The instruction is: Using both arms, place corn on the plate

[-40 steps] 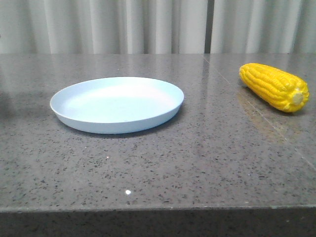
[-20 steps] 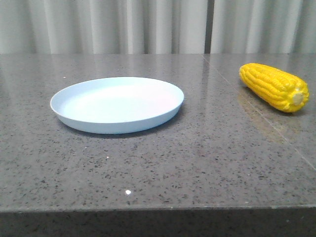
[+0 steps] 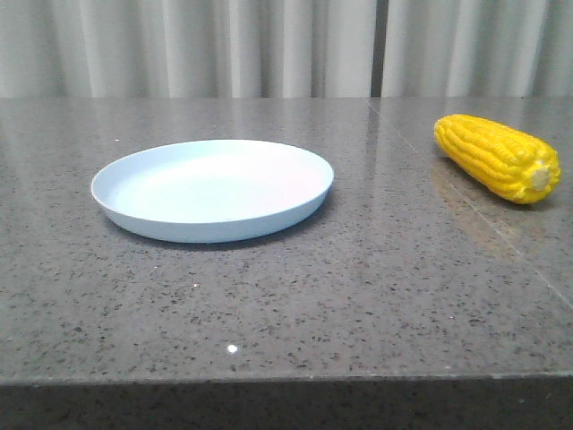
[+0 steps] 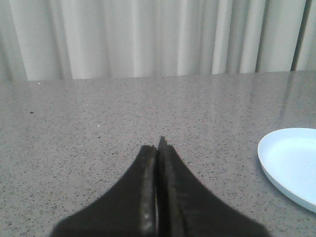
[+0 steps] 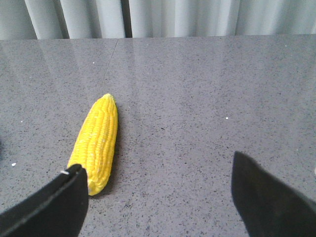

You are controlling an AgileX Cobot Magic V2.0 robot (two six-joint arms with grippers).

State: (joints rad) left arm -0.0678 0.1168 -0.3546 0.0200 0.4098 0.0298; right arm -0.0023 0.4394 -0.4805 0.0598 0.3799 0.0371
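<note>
The yellow corn (image 3: 498, 157) lies on the grey stone table at the right, its tan stub end toward the front right. The pale blue plate (image 3: 213, 188) sits left of centre, empty. No gripper shows in the front view. In the left wrist view my left gripper (image 4: 159, 146) is shut and empty above bare table, with the plate's edge (image 4: 291, 165) off to one side. In the right wrist view my right gripper (image 5: 157, 170) is open and empty; the corn (image 5: 97, 141) lies just beyond one fingertip (image 5: 74, 177), outside the gap between the jaws.
The table's front edge (image 3: 286, 381) runs across the bottom of the front view. A pale curtain (image 3: 269, 45) hangs behind the table. A seam (image 3: 466, 202) in the stone runs past the corn.
</note>
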